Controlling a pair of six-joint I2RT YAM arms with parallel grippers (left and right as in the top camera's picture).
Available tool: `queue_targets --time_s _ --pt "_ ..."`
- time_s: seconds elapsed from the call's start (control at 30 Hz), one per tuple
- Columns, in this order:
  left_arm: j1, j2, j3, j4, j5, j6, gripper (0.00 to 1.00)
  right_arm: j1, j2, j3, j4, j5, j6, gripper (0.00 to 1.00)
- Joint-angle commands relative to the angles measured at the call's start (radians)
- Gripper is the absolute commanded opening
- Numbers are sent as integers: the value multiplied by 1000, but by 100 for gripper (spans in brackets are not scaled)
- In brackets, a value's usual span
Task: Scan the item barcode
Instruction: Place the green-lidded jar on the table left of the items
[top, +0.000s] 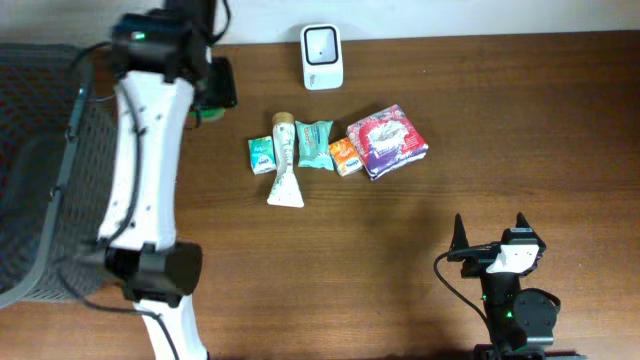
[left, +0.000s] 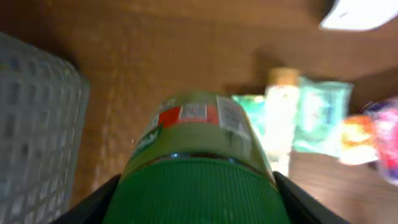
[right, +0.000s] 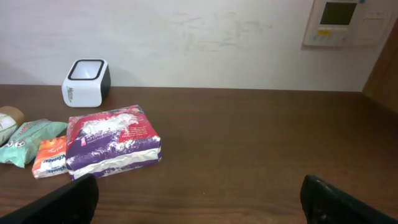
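Left wrist view, smeared with blur: filled by a green-capped bottle, clamped at the cap by the left gripper, with a dark finger pressed against each side. Shows a red and white label patch high on the shoulder (too blurred to say whether barcode or plain print).

From overhead, found at the far left of the table, just beside the mesh basket and well apart from the white scanner at the back edge. Lifted, not resting on the wood. Right gripper spread wide and empty at the front right, far from everything.

Hazards from here, as judgement only:
- Held by a ribbed round cap, so prone to rolling or slipping between the pads on any quick swing, with a drop onto the nearby row: toothpaste tube, teal packet, purple pack.
- Could miss the read altogether by presenting the wrong face, tilting the label away from the scanner window, or sweeping past too fast.
- Worth watching the left arm too, close over the basket rim.
- No telling the code's place on the bottle, so no ruling out a turn of the wrist first.
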Motion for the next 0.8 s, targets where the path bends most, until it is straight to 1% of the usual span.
queue_targets --time_s 0.0,0.03,0.13,0.17,0.2,0.37,0.4,0.43,0.47,0.5,0.53,0.6,0.63,0.73,0.77 --pt "-5 64 -193 124 -91 -7 52 6 -6 -8 -2 -2 8 99" --pt "-5 87 -259 180 -86 -7 54 6 -6 -8 -2 -2 8 99" --pt "-5 143 -365 281 8 -14 54 6 -6 -8 -2 -2 8 99" --pt "-5 146 -392 309 7 -45 54 6 -6 -8 -2 -2 8 99" --pt "-5 156 -417 343 7 -56 57 6 -6 -8 -2 -2 8 99" --pt "2 238 -433 358 7 -56 58 6 -6 -8 -2 -2 8 99" --pt "3 250 -433 357 7 -57 70 6 -6 -8 -2 -2 8 99" --pt "3 251 -433 357 7 -56 72 6 -6 -8 -2 -2 8 99" --pt "3 251 -433 357 8 -56 76 6 -6 -8 -2 -2 8 99" --pt "3 250 -425 352 12 -56 95 6 -6 -8 -2 -2 8 99" --pt "6 250 -413 345 26 -56 99 6 -6 -8 -2 -2 8 99" --pt "34 250 -316 291 109 -56 99 6 -6 -8 -2 -2 8 99" --pt "56 250 -209 224 140 -57 99 6 -6 -8 -2 -2 8 99" --pt "80 250 61 49 138 -56 99 6 -6 -8 -2 -2 8 99" --pt "84 250 216 -45 138 -56 99 6 -6 -8 -2 -2 8 99"
